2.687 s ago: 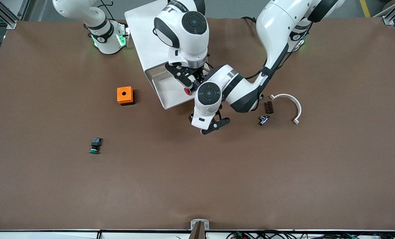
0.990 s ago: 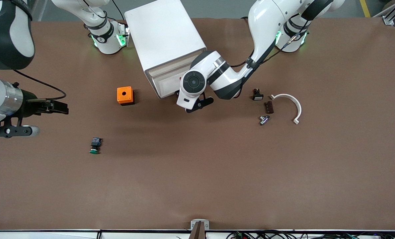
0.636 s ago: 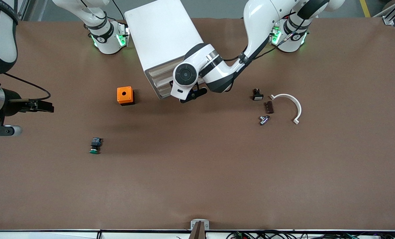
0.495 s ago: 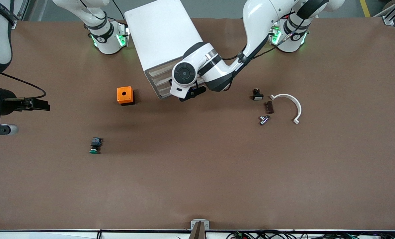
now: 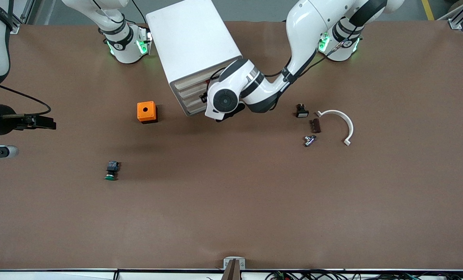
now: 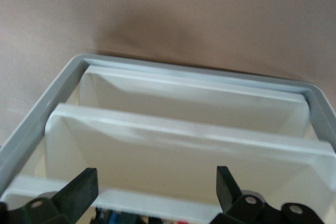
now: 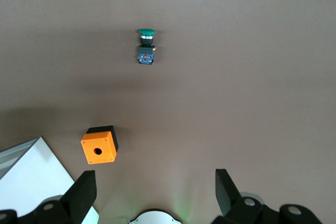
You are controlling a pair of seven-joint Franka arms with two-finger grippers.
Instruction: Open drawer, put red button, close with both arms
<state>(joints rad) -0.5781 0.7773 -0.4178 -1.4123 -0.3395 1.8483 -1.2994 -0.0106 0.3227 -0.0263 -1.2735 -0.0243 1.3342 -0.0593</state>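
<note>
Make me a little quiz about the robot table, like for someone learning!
1. True or false: the small green-capped push-button lies inside the tall white drawer cabinet.
2. Which thing lies nearest to the front camera? A: the orange cube with a round hole. B: the green-capped push-button. C: the white curved plastic strip.
3. Fill in: the right pincer hangs over the brown table with its fingers ____.

Key: 1 false, it lies out on the table. 2 B. 3 open.
</note>
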